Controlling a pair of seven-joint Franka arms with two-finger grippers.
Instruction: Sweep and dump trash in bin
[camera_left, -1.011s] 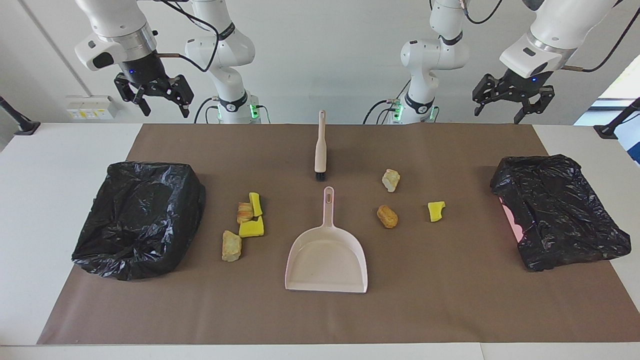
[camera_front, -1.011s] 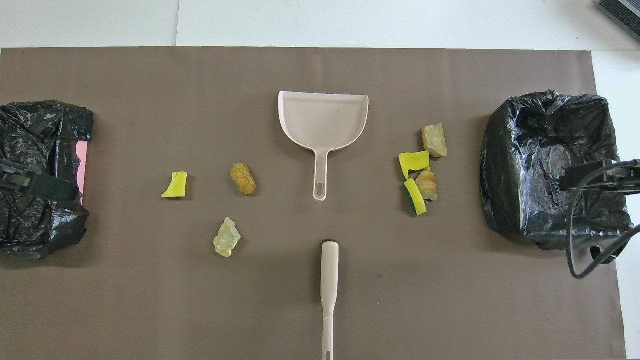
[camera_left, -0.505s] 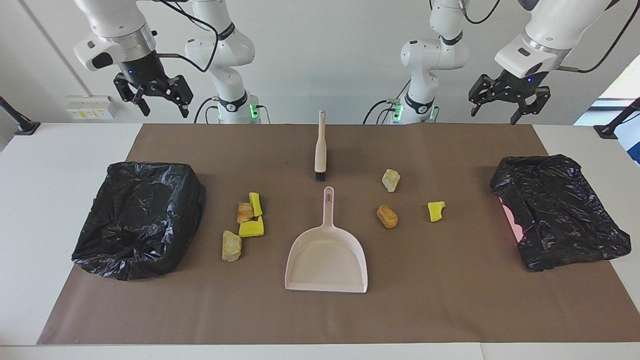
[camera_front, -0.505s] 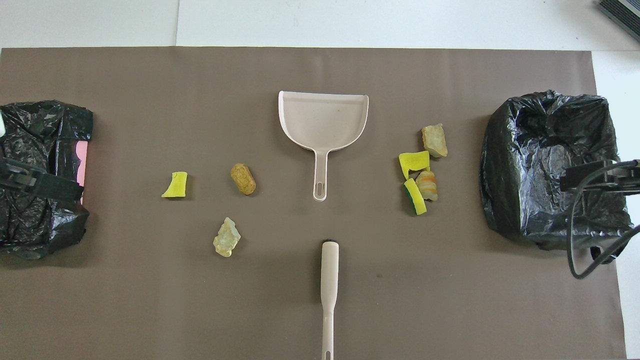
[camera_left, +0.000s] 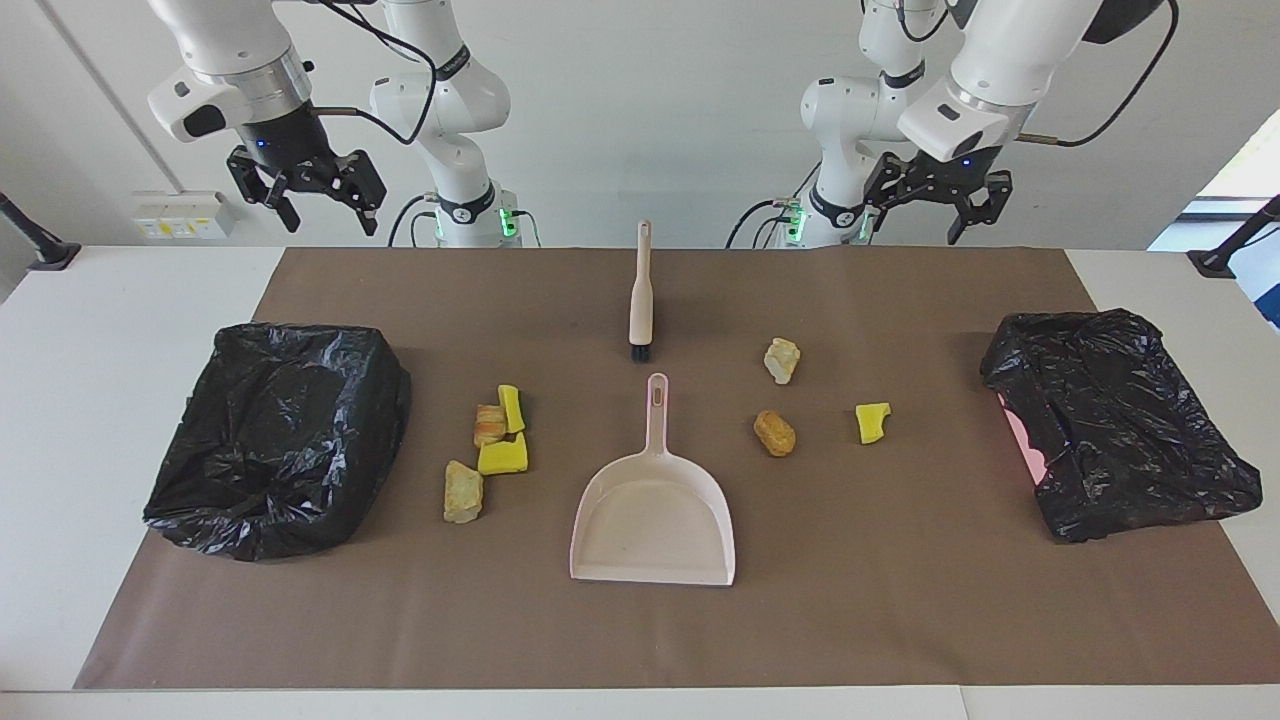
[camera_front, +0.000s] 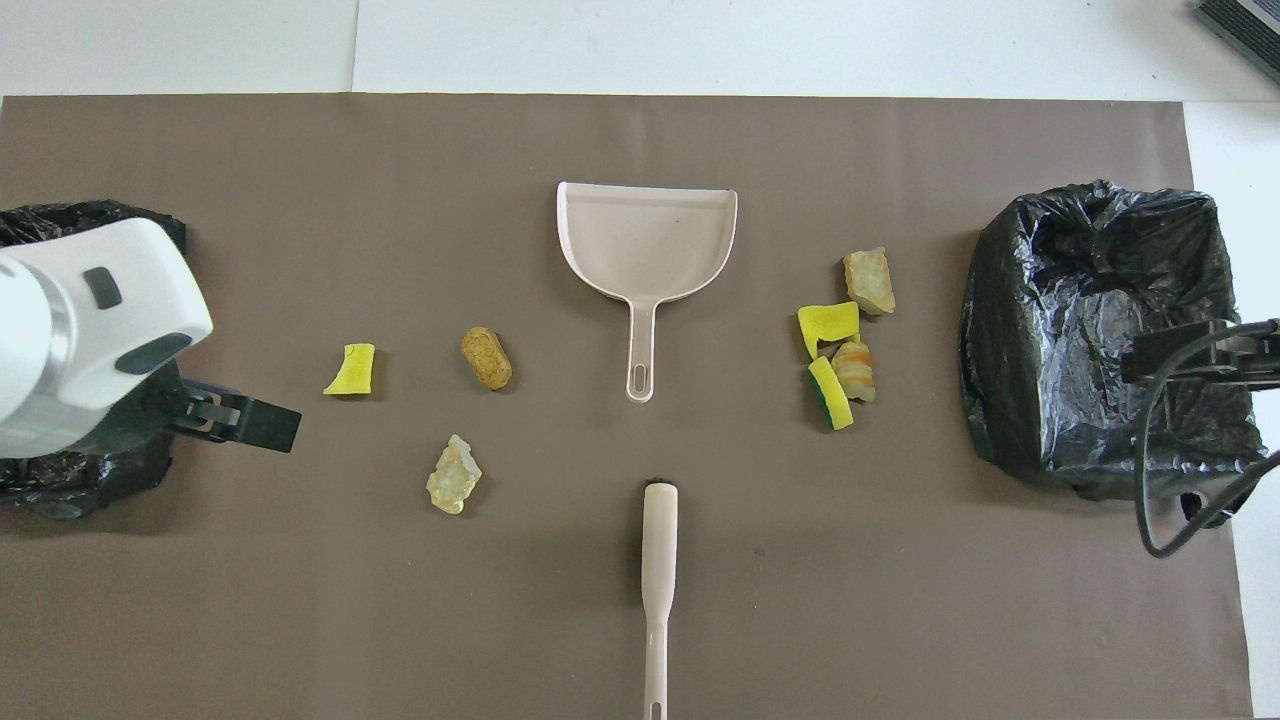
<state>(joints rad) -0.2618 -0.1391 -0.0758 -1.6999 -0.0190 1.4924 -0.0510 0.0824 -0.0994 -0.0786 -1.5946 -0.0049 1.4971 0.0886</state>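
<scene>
Here the brush (camera_left: 640, 300) lies at centre frame, its long axis running straight toward the robots, handle end uppermost in the facing view, dustpan (camera_left: 653, 520) just below it. The left tool (camera_left: 935, 200), upper right, hangs nearer it, jaws spread, empty. The right tool (camera_left: 308, 195), upper left, waits open. Trash (camera_left: 497, 440) flanks the dustpan.

No legible text anywhere.

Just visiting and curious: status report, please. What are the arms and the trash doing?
Left gripper open, raised near the bag with pink showing. Right gripper open, waiting high. Seven trash scraps loose on the mat; dustpan empty, untouched. Nothing in the way.
</scene>
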